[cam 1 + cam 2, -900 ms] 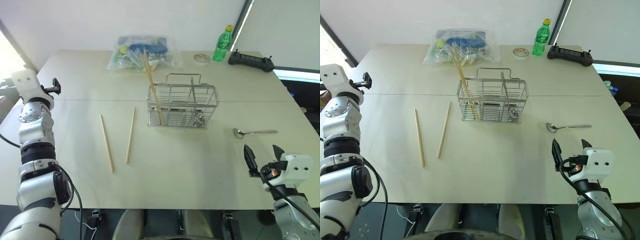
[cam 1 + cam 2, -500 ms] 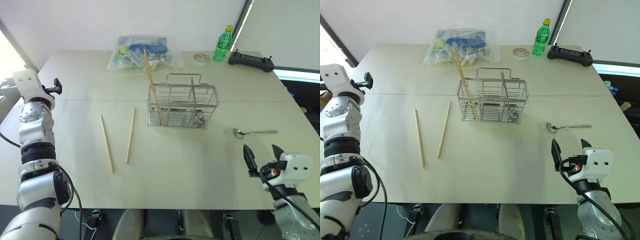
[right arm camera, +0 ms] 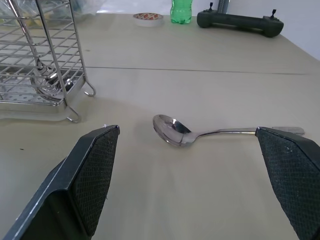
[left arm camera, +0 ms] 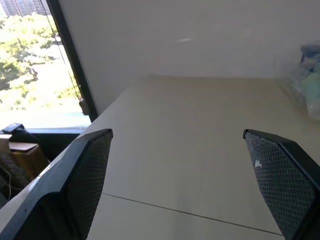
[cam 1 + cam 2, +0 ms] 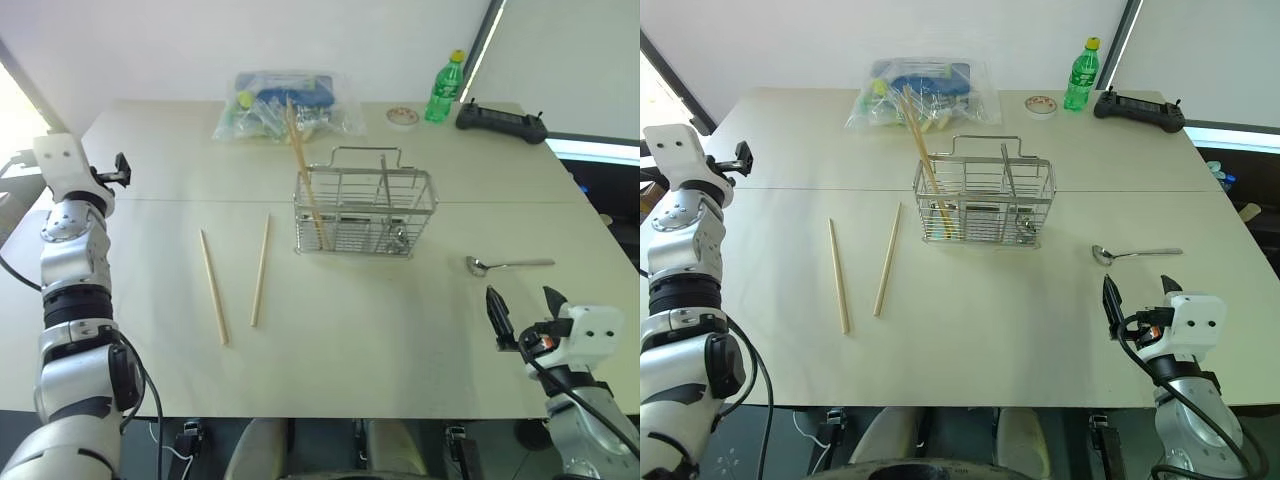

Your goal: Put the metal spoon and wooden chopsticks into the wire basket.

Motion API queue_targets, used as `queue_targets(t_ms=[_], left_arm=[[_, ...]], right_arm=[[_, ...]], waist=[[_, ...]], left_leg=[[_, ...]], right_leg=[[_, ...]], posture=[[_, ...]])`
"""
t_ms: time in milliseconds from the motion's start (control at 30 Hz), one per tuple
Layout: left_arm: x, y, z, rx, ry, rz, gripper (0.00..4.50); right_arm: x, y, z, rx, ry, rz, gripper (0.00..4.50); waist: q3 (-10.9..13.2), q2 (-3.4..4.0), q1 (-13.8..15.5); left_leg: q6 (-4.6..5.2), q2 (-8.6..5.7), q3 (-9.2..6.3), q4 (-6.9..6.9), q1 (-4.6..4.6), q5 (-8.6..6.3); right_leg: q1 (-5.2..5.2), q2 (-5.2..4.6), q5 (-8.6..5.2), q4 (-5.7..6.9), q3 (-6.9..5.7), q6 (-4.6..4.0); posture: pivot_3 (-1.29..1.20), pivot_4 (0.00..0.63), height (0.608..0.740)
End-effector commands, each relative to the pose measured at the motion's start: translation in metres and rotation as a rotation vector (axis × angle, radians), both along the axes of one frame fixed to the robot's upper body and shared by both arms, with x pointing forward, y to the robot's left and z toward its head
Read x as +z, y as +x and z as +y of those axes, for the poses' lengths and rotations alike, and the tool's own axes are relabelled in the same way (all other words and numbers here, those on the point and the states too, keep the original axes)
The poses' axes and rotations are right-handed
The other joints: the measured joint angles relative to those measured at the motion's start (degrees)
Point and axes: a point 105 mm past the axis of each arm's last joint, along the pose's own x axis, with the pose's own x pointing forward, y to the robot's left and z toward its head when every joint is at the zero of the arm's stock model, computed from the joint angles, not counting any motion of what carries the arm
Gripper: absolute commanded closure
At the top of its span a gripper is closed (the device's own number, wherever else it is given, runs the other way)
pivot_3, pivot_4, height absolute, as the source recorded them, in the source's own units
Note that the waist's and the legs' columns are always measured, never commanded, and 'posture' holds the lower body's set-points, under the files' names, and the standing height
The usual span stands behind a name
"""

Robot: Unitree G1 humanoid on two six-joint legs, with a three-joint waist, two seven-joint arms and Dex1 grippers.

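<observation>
1. Head views: right end effector (image 5: 1135,297) is wide apart and empty, just short of the metal spoon (image 5: 1132,254) lying flat on the desk (image 5: 1040,340). I'd come in low across the thin handle. Two wooden chopsticks (image 5: 236,278) lie left of the wire basket (image 5: 364,213), more already lean inside it
2. Left wrist: left end effector (image 4: 185,180) gapes open, holding nothing
3. Right wrist: spoon's shiny, bowl up, probably slippery

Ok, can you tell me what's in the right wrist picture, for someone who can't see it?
A shiny metal spoon lies on a pale table, straight ahead of the right gripper, whose jaws are wide open. The wire basket stands off to one side, and a green bottle is at the far edge.
</observation>
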Motion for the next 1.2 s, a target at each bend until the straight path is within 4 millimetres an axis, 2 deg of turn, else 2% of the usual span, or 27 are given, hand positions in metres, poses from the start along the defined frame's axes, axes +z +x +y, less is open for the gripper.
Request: queue_targets(t_ms=[33,200,267,367,433,533,667,767,833,933,1000,1067,1200], left_arm=[[0.022,-0.004,-0.001,-0.018,0.021,-0.062,0.11],[0.031,-0.005,-0.032,-0.244,0.017,-0.065,0.11],[0.03,-0.009,-0.053,-0.41,-0.013,-0.025,0.11],[0.032,-0.031,-0.099,-0.754,0.085,0.056,0.11],[0.035,-0.051,-0.12,-0.932,0.137,0.102,0.11],[0.044,-0.069,-0.132,-1.062,0.185,0.146,0.11],[0.063,-0.092,-0.147,-1.226,0.203,0.161,0.11],[0.07,-0.111,-0.162,-1.355,0.203,0.189,0.11],[0.065,-0.127,-0.173,-1.45,0.228,0.239,0.11],[0.041,-0.148,-0.187,-1.558,0.322,0.358,0.11],[0.022,-0.154,-0.197,-1.6,0.347,0.403,0.11],[0.011,-0.157,-0.203,-1.625,0.367,0.416,0.11],[0.0,-0.16,-0.212,-1.65,0.399,0.413,0.11]], right_arm=[[0.012,0.004,-0.004,0.015,-0.052,-0.036,0.0],[0.031,0.017,-0.018,0.071,-0.153,-0.03,0.0],[0.042,0.024,-0.024,0.127,-0.21,-0.012,0.0],[0.06,0.035,-0.031,0.262,-0.319,0.045,0.0],[0.068,0.041,-0.034,0.355,-0.395,0.093,0.0],[0.071,0.048,-0.036,0.485,-0.458,0.18,0.0],[0.065,0.049,-0.041,0.675,-0.566,0.325,0.0],[0.065,0.054,-0.048,0.754,-0.6,0.395,0.0],[0.065,0.059,-0.05,0.796,-0.616,0.427,0.0],[0.063,0.066,-0.049,0.866,-0.648,0.47,0.0],[0.06,0.081,-0.048,0.887,-0.663,0.485,0.0],[0.058,0.091,-0.047,0.906,-0.675,0.499,0.0],[0.046,0.11,-0.049,0.913,-0.708,0.545,0.0]], waist=[[0.0,0.0,-0.01],[0.0,0.0,-0.06],[0.0,0.01,-0.08],[0.04,0.05,-0.48],[0.06,0.08,-0.67],[0.08,0.04,-0.7],[0.09,0.07,-0.8],[0.17,0.05,-1.16],[0.23,0.06,-1.36],[0.27,0.19,-1.78],[0.34,0.29,-1.75],[0.41,0.33,-1.69],[0.43,0.27,-1.38]], left_leg=[[0.0,0.0,0.0,0.01,0.0,0.0],[0.0,-0.01,0.11,0.07,0.0,0.0],[0.0,-0.01,0.14,0.08,0.0,0.0],[0.01,0.0,0.21,0.08,0.01,0.01],[0.01,0.03,0.29,0.08,0.01,0.01],[0.02,0.11,0.29,0.07,0.02,0.0],[0.04,0.13,0.33,0.1,0.04,0.0],[0.04,0.16,0.37,0.14,0.03,0.0],[0.04,0.15,0.43,0.15,0.02,0.0],[0.08,0.16,0.58,0.08,0.05,-0.02],[0.1,0.16,0.7,0.03,0.13,-0.04],[0.1,0.14,0.8,0.08,0.15,-0.04],[0.09,0.21,0.83,0.1,0.16,-0.03]], right_leg=[[0.0,0.0,0.0,0.0,0.0,0.0],[0.03,-0.02,0.0,0.0,0.04,-0.02],[0.04,-0.01,0.0,0.0,0.04,-0.03],[0.06,-0.01,-0.01,0.0,0.04,-0.05],[0.07,-0.02,-0.11,-0.02,0.06,-0.25],[0.08,0.0,-0.13,-0.05,0.07,-0.29],[0.13,-0.02,-0.17,-0.06,0.07,-0.36],[0.15,-0.09,-0.17,-0.09,0.07,-0.36],[0.14,-0.13,-0.17,-0.1,0.07,-0.35],[0.11,-0.17,-0.17,-0.14,0.11,-0.35],[0.1,-0.16,-0.17,-0.13,0.18,-0.35],[0.1,-0.16,-0.15,-0.12,0.2,-0.36],[0.12,-0.1,-0.13,-0.11,0.2,-0.39]], posture=[[0.0,0.15,0.721],[0.0,0.15,0.721],[0.0,0.15,0.721],[0.0,0.15,0.721],[0.0,0.15,0.721],[0.0,0.15,0.721],[0.0,0.15,0.721],[0.0,0.15,0.721],[0.0,0.15,0.721],[0.0,0.15,0.721],[0.0,0.15,0.721],[0.0,0.15,0.721],[0.0,0.15,0.721]])
